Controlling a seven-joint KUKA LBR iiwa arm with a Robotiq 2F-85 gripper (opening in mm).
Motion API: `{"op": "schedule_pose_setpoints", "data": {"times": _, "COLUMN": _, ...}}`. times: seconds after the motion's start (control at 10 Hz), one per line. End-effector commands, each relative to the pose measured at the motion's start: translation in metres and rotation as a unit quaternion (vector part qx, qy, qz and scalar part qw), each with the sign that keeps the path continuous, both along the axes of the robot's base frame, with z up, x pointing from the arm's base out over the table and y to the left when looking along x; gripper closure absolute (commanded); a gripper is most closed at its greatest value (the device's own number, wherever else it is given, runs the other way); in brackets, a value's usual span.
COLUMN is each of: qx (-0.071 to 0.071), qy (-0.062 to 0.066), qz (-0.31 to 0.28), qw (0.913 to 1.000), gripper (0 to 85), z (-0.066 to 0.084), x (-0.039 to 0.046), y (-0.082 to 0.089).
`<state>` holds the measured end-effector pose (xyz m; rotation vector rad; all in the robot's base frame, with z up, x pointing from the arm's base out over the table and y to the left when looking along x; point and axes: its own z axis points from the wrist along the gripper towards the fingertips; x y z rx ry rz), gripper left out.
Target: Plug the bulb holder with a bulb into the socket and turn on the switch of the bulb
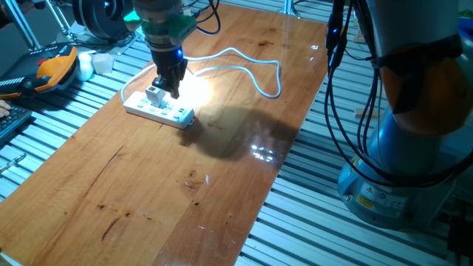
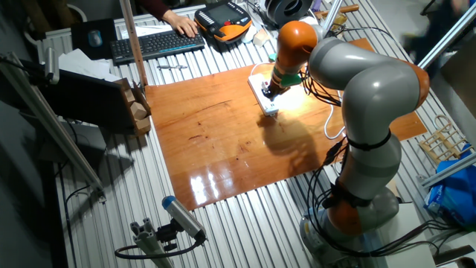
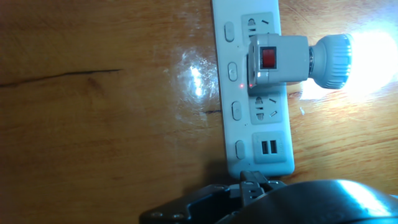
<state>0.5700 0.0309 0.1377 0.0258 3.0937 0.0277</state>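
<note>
The white bulb holder (image 3: 277,59) sits plugged into the long white socket strip (image 3: 239,143), and its bulb (image 3: 367,53) glows brightly. The red switch (image 3: 268,58) shows on the holder's square face. In the fixed view the holder (image 1: 153,94) stands on the strip (image 1: 159,111), with my gripper (image 1: 174,90) just beside and above it. In the hand view the gripper (image 3: 252,180) is at the bottom edge, fingers together, holding nothing, clear of the holder. The other fixed view shows the gripper (image 2: 269,91) over the strip (image 2: 264,100).
The strip's white cable (image 1: 251,66) loops across the wooden board (image 1: 185,192). An orange teach pendant (image 1: 55,70) and a white cup (image 1: 102,63) lie off the board's far left. A keyboard (image 2: 156,45) and a person's hand (image 2: 178,22) are beyond. My arm's base (image 1: 399,170) stands at the right.
</note>
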Motion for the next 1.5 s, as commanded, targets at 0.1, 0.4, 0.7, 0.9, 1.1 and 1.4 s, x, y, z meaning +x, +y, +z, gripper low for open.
{"op": "schedule_pose_setpoints", "data": {"times": 0.1, "qx": -0.002, "qy": -0.001, "qz": -0.001, "qw": 1.0, "gripper": 85.0, "z": 0.0002, "x": 0.0, "y": 0.0004}}
{"op": "schedule_pose_setpoints", "data": {"times": 0.4, "qx": -0.003, "qy": -0.002, "qz": 0.0, "qw": 1.0, "gripper": 85.0, "z": 0.0005, "x": 0.0002, "y": 0.0014}}
{"op": "schedule_pose_setpoints", "data": {"times": 0.7, "qx": -0.005, "qy": -0.004, "qz": 0.0, "qw": 1.0, "gripper": 85.0, "z": 0.0002, "x": 0.0002, "y": 0.0015}}
{"op": "schedule_pose_setpoints", "data": {"times": 0.9, "qx": -0.005, "qy": -0.004, "qz": 0.001, "qw": 1.0, "gripper": 85.0, "z": 0.0001, "x": 0.0001, "y": 0.0013}}
{"op": "schedule_pose_setpoints", "data": {"times": 1.1, "qx": -0.006, "qy": -0.005, "qz": 0.001, "qw": 1.0, "gripper": 85.0, "z": -0.0002, "x": -0.0001, "y": 0.0006}}
{"op": "schedule_pose_setpoints", "data": {"times": 1.4, "qx": -0.006, "qy": -0.005, "qz": 0.001, "qw": 1.0, "gripper": 85.0, "z": -0.0004, "x": -0.0002, "y": 0.0005}}
